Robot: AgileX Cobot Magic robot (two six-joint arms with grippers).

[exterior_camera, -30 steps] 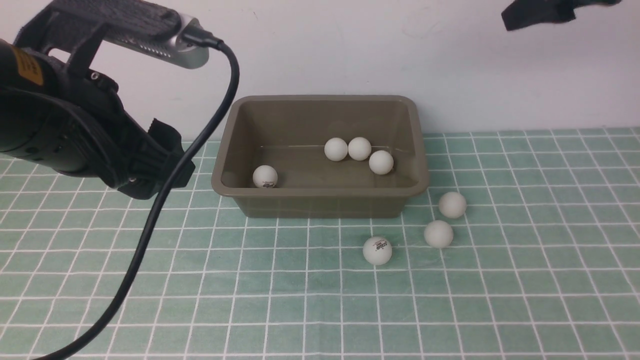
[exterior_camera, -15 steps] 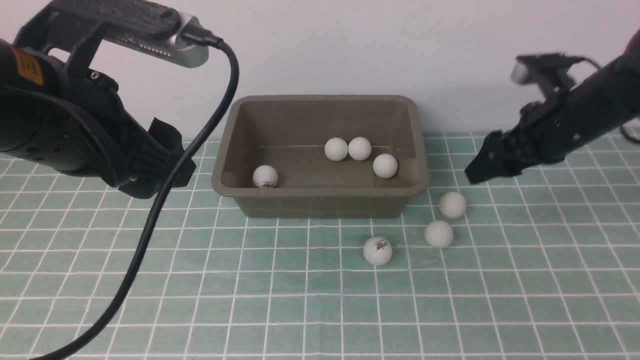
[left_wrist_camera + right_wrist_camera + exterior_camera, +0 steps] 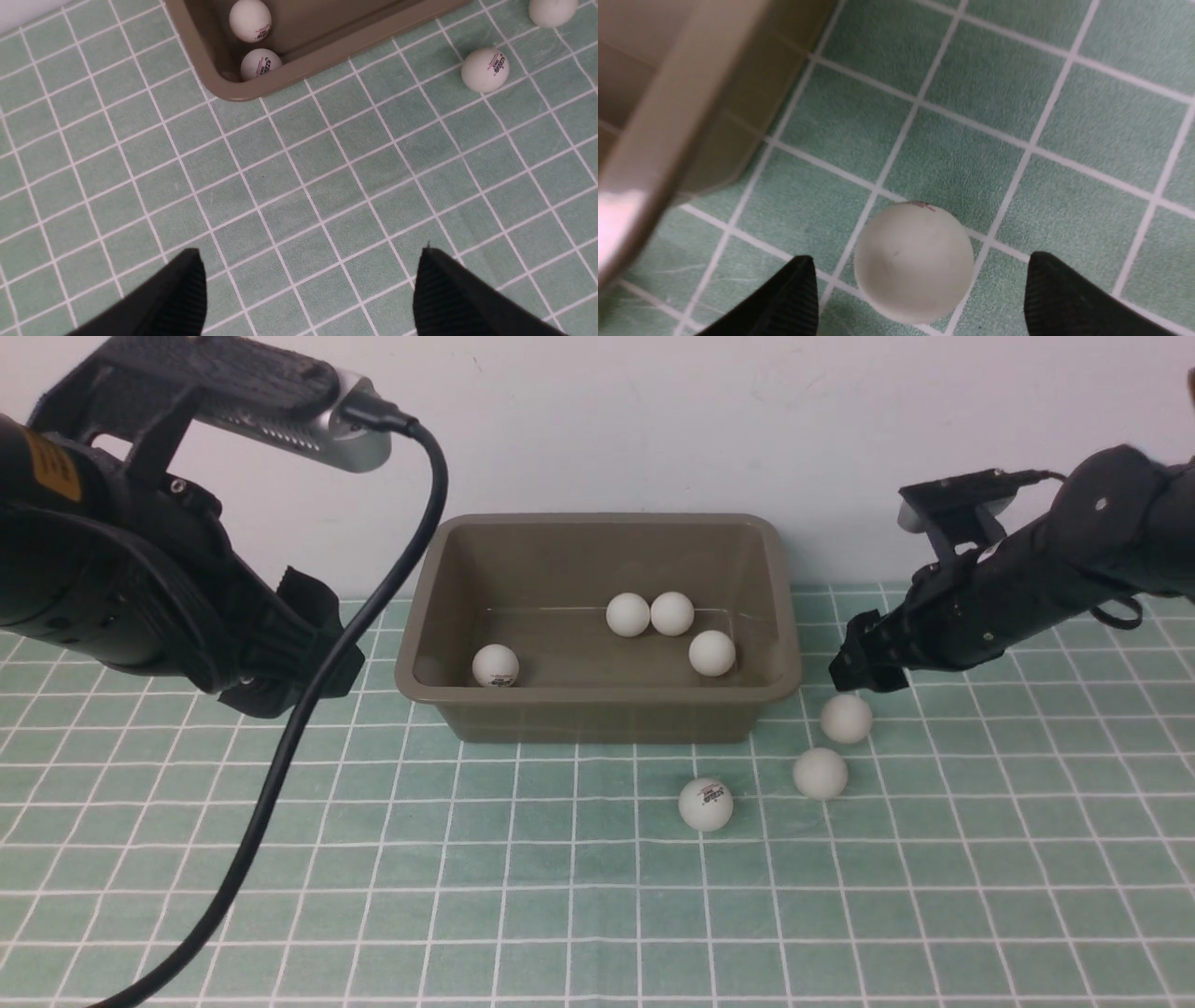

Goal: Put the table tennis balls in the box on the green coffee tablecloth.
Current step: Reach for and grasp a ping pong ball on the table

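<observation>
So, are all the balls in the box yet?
No, three balls lie on the cloth outside the box.

1. You had the box (image 3: 597, 719) in smooth olive-brown plastic, its rolled rim catching a faint sheen.
2. Your table tennis balls (image 3: 820, 773) were matt white plastic.
3. The green coffee tablecloth (image 3: 560, 896) was matt cloth with a fine grainy texture.
4. Your left gripper (image 3: 308, 254) showed matt black fingers (image 3: 184, 294) with ribbed faces.
5. Its camera housing (image 3: 355, 439) looked like silvery metal; the cable (image 3: 436, 495), smooth black sheathing.
</observation>
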